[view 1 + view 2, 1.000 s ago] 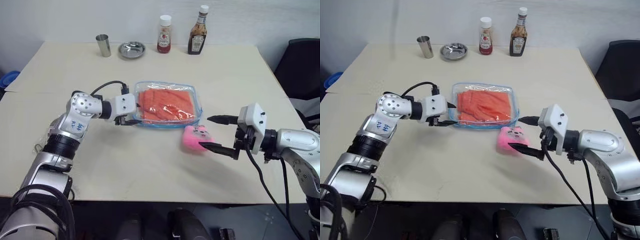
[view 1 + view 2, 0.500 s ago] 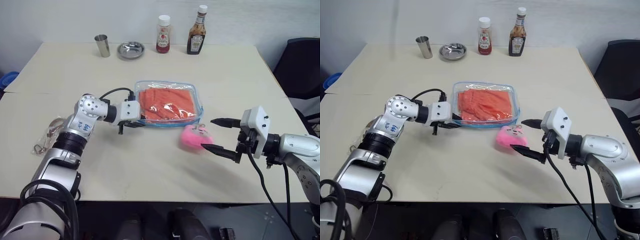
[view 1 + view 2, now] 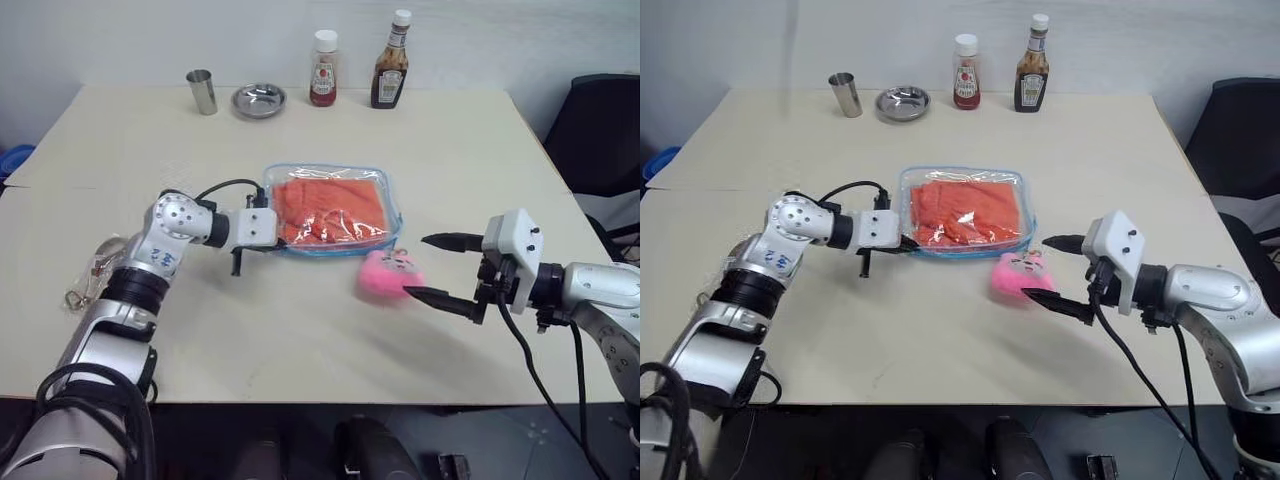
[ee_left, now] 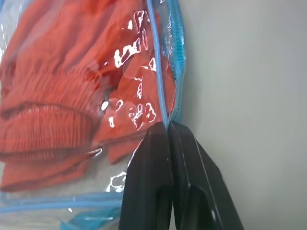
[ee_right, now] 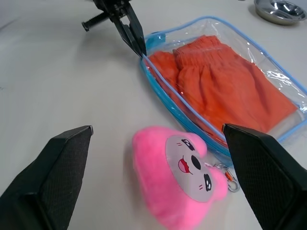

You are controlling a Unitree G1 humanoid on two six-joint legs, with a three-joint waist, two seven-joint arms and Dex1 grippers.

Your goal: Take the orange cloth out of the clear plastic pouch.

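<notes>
Head views: the clear pouch (image 3: 335, 208) lies flat mid-table (image 3: 300, 330), with the orange cloth (image 3: 330, 210) folded inside it. At the pouch's 9 o'clock edge, the left hand (image 3: 278, 241) has its fingers pinched shut on the blue trim. A pink plush toy (image 3: 387, 276) sits just off the pouch's 5 o'clock corner. The right hand (image 3: 436, 268) hovers at the toy's 3 o'clock with its fingers spread wide, holding nothing. At the table's 12 o'clock edge stand a metal cup (image 3: 202, 91), a small steel dish (image 3: 259, 99) and two sauce bottles (image 3: 323, 68).

Left wrist view: both black fingers (image 4: 153, 177) are pressed together on the thin blue edge strip (image 4: 158, 72) of the pouch, orange folds showing behind the plastic.

Right wrist view: spread fingertips (image 5: 53, 177) flank the toy; beyond it, the left hand grips the pouch edge.
</notes>
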